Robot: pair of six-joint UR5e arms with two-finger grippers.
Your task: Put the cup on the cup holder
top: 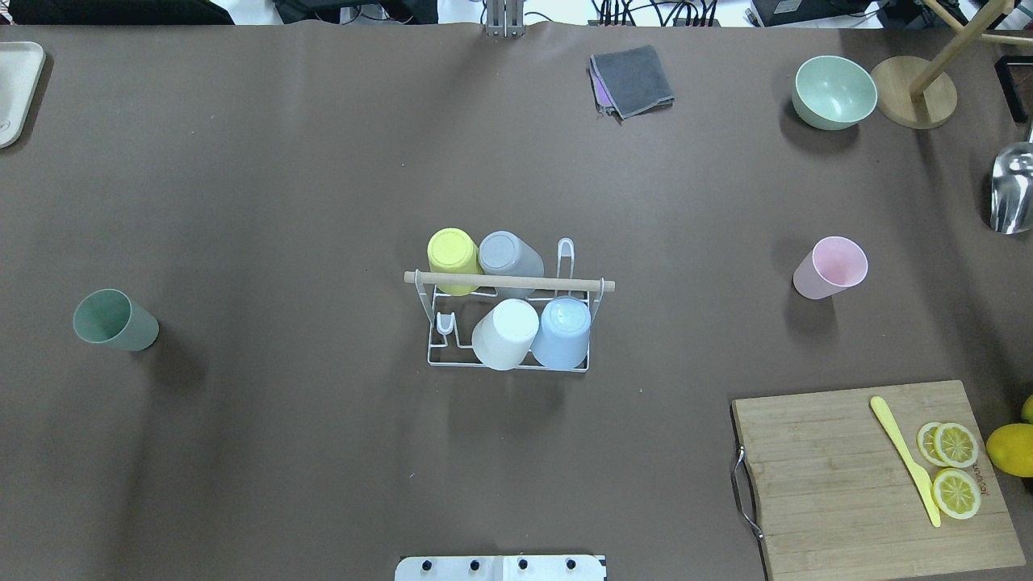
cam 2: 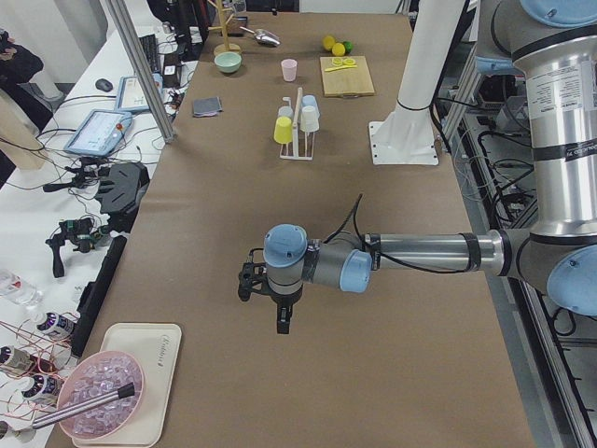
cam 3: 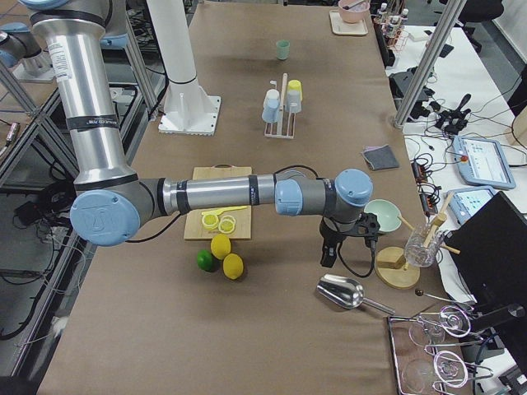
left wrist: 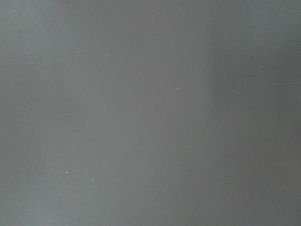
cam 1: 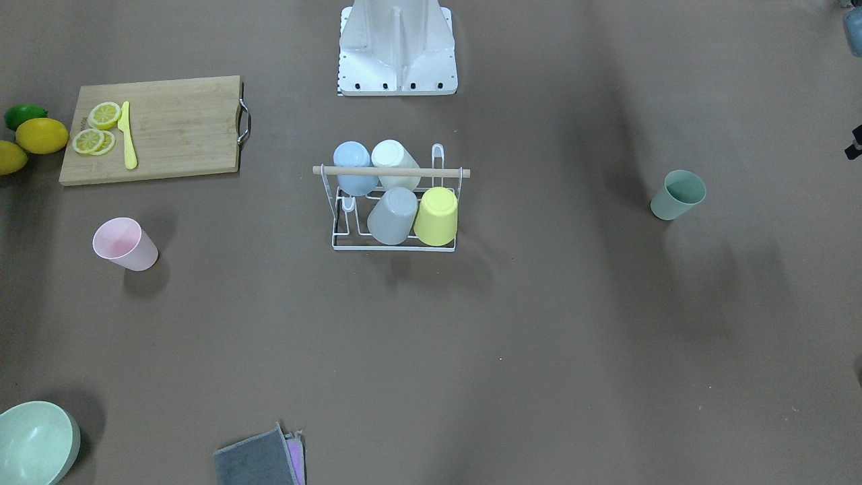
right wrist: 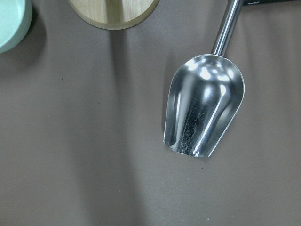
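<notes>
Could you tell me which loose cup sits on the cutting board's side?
The pink cup; the green cup stands at the opposite end, far from the cutting board.

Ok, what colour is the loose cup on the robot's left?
Sage green cup, clearest in the overhead view.

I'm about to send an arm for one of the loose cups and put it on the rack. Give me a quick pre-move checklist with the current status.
1. Free prong on the cup holder: ok. Two are empty, one beside the grey cup and one beside the white cup.
2. Loose cups upright and apart from other things: ok, for both the green cup and the pink cup.
3. Whether the left pincer and right pincer are open: cannot tell, as only the side views show them.
4. A cup in a wrist view: not ok. The left shows bare table, the right the metal scoop.
5. Pincers clear of the cup holder: ok, each is near a table end.
</notes>
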